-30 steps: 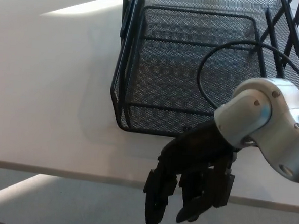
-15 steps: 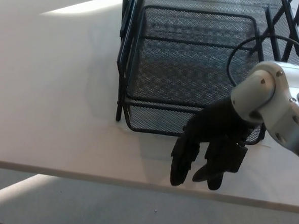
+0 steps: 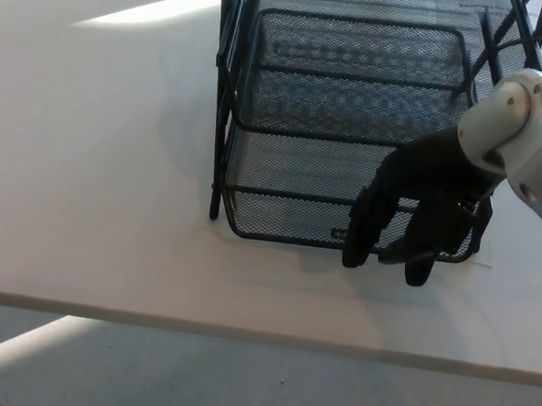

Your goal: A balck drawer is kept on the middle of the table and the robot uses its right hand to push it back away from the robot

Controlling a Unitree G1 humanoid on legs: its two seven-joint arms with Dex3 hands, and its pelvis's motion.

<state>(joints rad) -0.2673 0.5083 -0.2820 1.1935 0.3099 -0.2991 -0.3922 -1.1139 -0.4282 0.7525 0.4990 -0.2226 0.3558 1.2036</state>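
Here, right hand (image 3: 415,221): resting against the drawer's near front edge, fingers apart, grasping nothing.
Drawer (image 3: 328,170): black mesh, sitting on the white table (image 3: 98,174).

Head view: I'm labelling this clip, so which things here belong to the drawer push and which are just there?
Part of the job:
black mesh drawer
right hand, fingers draped over the drawer's front edge
black wire frame that holds the drawer

Just there:
white table
black cable
grey floor
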